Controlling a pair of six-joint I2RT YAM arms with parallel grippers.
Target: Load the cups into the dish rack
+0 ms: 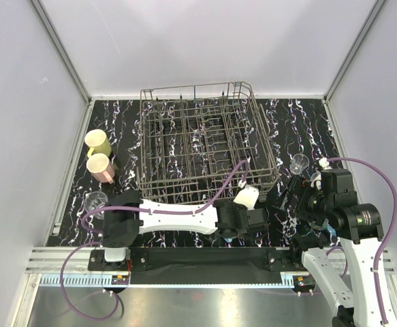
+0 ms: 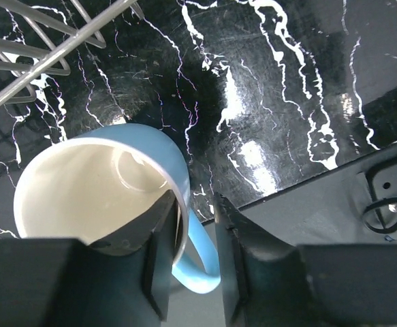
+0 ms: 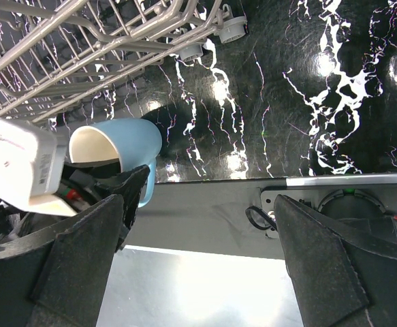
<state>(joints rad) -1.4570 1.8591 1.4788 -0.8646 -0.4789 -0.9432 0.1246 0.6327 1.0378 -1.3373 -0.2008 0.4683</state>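
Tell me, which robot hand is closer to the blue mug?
Left. The left gripper is closing on the rim of the blue mug, one finger inside. The right gripper hangs open off to the mug's right, not touching it.

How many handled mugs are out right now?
3: yellow mug and pink mug left of the dish rack, light blue mug at the left end effector. Others may be hidden.

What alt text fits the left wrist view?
The left tool is closing on the rim of a light blue mug beside its handle, one finger inside the cream interior and one outside. Behind lies the black, white-veined table, with grey wires of the dish rack in the upper left corner.
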